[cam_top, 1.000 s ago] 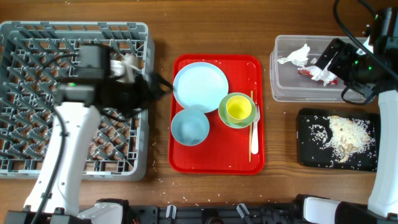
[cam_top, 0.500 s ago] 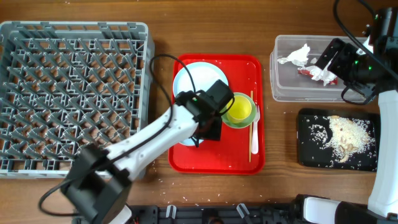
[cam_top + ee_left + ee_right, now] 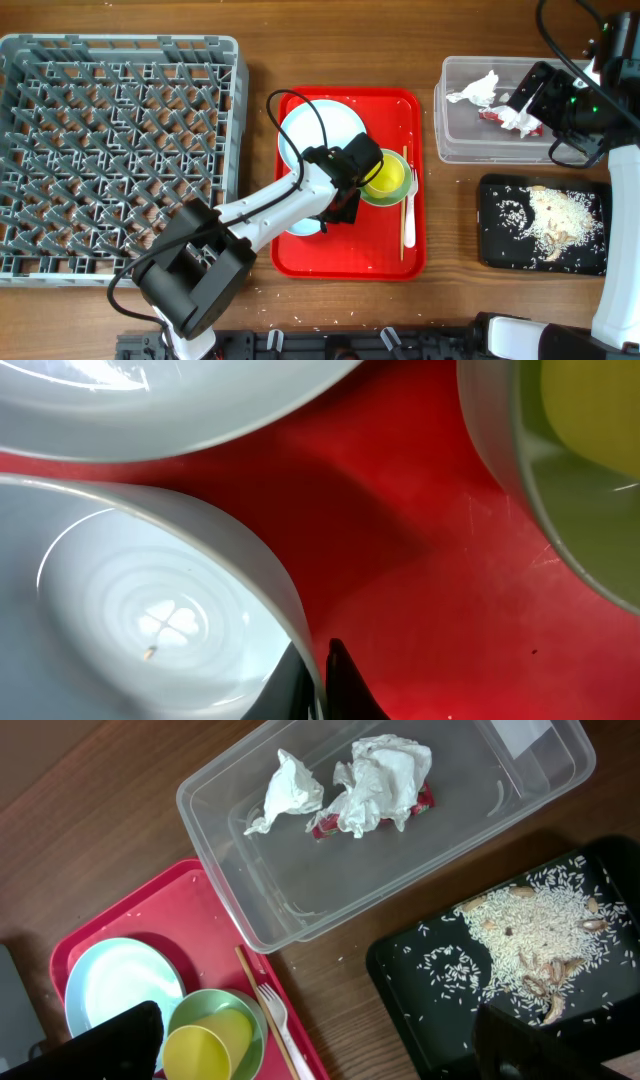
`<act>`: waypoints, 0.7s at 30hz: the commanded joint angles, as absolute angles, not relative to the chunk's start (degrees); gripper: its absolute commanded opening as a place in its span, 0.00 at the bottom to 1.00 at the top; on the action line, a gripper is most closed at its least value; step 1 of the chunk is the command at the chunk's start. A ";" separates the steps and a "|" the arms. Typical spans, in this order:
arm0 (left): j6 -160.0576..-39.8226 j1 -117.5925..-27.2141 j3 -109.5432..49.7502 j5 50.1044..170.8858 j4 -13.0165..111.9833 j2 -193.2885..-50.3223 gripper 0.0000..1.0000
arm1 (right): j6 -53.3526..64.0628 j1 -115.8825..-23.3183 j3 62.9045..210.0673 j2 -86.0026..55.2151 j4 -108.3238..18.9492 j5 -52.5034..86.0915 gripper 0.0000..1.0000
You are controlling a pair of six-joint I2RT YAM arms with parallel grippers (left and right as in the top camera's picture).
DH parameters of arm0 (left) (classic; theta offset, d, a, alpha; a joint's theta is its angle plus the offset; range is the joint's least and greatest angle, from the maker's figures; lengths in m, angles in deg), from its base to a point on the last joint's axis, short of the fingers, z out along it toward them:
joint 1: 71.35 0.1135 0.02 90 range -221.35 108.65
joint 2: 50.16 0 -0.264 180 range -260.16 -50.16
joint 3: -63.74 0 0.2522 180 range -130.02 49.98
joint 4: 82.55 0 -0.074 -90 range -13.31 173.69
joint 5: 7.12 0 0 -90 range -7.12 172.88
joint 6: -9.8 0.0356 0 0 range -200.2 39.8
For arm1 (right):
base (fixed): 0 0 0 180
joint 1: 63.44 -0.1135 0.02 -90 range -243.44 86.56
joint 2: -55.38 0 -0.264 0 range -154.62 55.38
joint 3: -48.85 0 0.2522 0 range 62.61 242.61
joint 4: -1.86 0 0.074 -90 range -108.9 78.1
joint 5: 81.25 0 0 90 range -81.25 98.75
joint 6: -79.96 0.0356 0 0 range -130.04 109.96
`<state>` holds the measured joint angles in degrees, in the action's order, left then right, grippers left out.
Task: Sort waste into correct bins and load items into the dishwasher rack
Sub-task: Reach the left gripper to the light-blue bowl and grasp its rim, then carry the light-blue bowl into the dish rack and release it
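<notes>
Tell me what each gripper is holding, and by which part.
The left gripper pinches the small white bowl by its rim, one finger inside, one outside. The right gripper is open and holds nothing.

- Brown wooden table (image 3: 260,40) fills the scene, its grain running left to right.
- Light is even, with soft shadows.
- A black frame (image 3: 330,345) lines the near edge.

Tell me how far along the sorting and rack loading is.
Waste looks sorted: tissue and red wrapper lie in the clear tub, rice scraps in the black tray. In hand: the left gripper straddles the rim of the small white bowl on the red tray. Left: the dishwasher rack holds nothing; plate, green bowl, yellow cup, chopsticks and fork wait on the tray.
</notes>
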<state>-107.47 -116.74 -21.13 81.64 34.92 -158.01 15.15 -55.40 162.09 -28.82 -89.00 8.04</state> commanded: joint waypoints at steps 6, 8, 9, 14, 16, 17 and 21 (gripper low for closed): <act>-107.19 -115.87 -24.91 90.80 33.01 -153.84 0.04 | 14.10 -55.25 162.40 -29.50 -88.89 7.47 1.00; -107.16 -114.49 -26.60 92.79 32.03 -150.03 0.04 | 14.08 -55.25 162.40 -29.50 -88.89 7.47 1.00; -107.16 -113.66 -26.66 93.38 32.03 -147.67 0.04 | 14.10 -55.25 162.40 -29.50 -88.89 7.47 1.00; -106.57 -109.09 -26.66 97.38 30.72 -138.12 0.04 | 14.10 -55.25 162.40 -29.50 -88.89 7.47 0.99; -103.03 -103.95 -26.66 104.81 31.97 -133.12 0.04 | 14.12 -55.25 162.40 -29.50 -88.89 7.47 1.00; -102.05 -101.27 -26.66 107.48 32.62 -131.26 0.04 | 14.10 -55.25 162.40 -29.52 -88.89 7.47 1.00; -99.40 -78.18 -26.66 116.88 38.63 -123.67 0.04 | 14.08 -55.25 162.40 -29.52 -88.89 7.45 1.00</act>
<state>-102.36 -90.16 -25.53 108.55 35.90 -127.43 15.15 -55.40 162.09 -28.85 -89.02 8.04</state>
